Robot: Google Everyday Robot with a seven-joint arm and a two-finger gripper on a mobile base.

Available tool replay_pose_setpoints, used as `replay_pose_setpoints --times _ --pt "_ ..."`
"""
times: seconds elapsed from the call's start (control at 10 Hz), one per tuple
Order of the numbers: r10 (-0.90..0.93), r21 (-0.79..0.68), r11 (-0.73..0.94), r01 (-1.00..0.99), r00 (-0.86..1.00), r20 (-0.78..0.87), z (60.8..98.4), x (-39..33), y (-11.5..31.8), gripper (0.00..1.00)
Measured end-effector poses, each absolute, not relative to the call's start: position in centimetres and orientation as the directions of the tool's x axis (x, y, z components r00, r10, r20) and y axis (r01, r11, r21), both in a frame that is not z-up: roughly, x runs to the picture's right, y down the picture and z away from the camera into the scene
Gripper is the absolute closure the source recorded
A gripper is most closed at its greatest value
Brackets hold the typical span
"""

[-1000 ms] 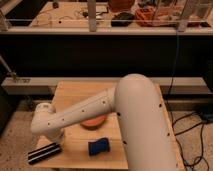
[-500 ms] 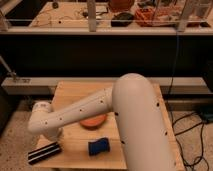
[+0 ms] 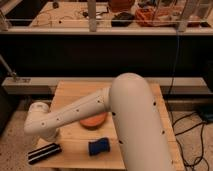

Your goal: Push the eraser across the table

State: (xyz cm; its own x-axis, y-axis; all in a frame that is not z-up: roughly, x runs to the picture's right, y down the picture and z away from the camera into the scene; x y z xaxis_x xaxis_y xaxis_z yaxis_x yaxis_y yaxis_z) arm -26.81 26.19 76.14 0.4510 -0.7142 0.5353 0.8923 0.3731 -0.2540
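Note:
The eraser (image 3: pixel 44 153) is a long black block with a white stripe. It lies at the front left corner of the wooden table (image 3: pixel 75 92). My white arm reaches from the lower right across the table to the left. My gripper (image 3: pixel 49 136) hangs at the arm's end, just above and behind the eraser, mostly hidden by the wrist. I cannot tell whether it touches the eraser.
An orange disc (image 3: pixel 94 121) lies mid-table, partly under the arm. A blue object (image 3: pixel 99 146) sits near the front edge, right of the eraser. A dark shelf unit with a cluttered bench stands behind the table. Cables lie on the floor at right (image 3: pixel 195 135).
The arm's wrist has shifted slightly left. The eraser, blue object and orange disc have not visibly moved.

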Motion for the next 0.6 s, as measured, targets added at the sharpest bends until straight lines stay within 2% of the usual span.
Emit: replay_pose_setpoints --times 0.6 --pt "-0.719 -0.249 0.373 0.894 0.448 0.532 75.58 -27.43 26.7 0.96"
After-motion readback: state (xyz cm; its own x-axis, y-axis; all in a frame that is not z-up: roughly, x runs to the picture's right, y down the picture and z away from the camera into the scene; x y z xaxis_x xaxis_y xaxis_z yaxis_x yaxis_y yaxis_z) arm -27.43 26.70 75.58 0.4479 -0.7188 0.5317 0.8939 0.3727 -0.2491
